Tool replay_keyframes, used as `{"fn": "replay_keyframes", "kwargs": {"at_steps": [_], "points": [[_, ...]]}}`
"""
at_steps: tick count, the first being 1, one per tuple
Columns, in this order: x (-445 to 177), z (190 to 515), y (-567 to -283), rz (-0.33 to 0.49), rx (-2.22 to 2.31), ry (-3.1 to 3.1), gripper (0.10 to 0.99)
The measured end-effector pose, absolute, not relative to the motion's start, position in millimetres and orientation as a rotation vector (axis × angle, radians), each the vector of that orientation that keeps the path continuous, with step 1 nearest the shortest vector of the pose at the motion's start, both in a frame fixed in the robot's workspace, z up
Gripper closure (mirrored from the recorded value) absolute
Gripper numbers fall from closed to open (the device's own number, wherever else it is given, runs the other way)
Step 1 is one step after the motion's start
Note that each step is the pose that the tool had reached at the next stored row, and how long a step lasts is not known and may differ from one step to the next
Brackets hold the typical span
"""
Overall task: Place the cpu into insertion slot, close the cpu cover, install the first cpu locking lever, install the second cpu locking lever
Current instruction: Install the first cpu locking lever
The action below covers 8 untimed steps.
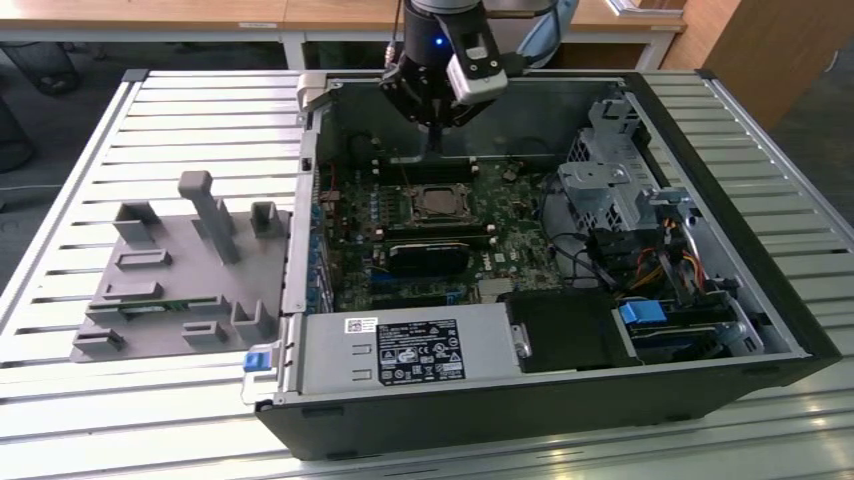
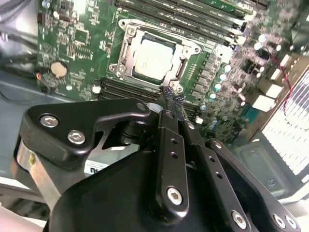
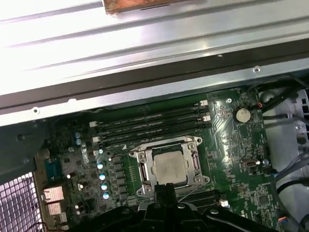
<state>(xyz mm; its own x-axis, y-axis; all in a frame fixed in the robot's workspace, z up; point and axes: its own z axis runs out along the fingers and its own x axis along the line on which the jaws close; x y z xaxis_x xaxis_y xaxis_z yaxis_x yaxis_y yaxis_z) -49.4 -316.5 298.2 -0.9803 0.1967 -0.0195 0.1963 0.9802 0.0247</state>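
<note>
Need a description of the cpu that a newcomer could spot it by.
Look inside the open black computer case at the green motherboard. Near its middle, beside rows of long black memory sticks, sits the cpu cover, a silvery metal frame. The cpu is the small flat grey metal square in its window, unlike the long sticks.

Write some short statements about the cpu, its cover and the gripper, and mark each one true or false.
1. The cpu sits on the green motherboard. True.
2. The cpu cover stands raised upright. False: it lies flat, framing the cpu.
3. The gripper holds the cpu. False: its jaws are together beside the cover's edge, apart from the cpu.
4. A grey fixture lies at the exterior view's left of the computer case. True.
</note>
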Motion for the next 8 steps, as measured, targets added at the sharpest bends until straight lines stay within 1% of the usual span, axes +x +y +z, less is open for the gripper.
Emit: {"fn": "replay_keyframes", "kwargs": {"at_steps": [8], "points": [[-50.2,297.1,-316.5,0.038,0.122,3.118,0.980]]}}
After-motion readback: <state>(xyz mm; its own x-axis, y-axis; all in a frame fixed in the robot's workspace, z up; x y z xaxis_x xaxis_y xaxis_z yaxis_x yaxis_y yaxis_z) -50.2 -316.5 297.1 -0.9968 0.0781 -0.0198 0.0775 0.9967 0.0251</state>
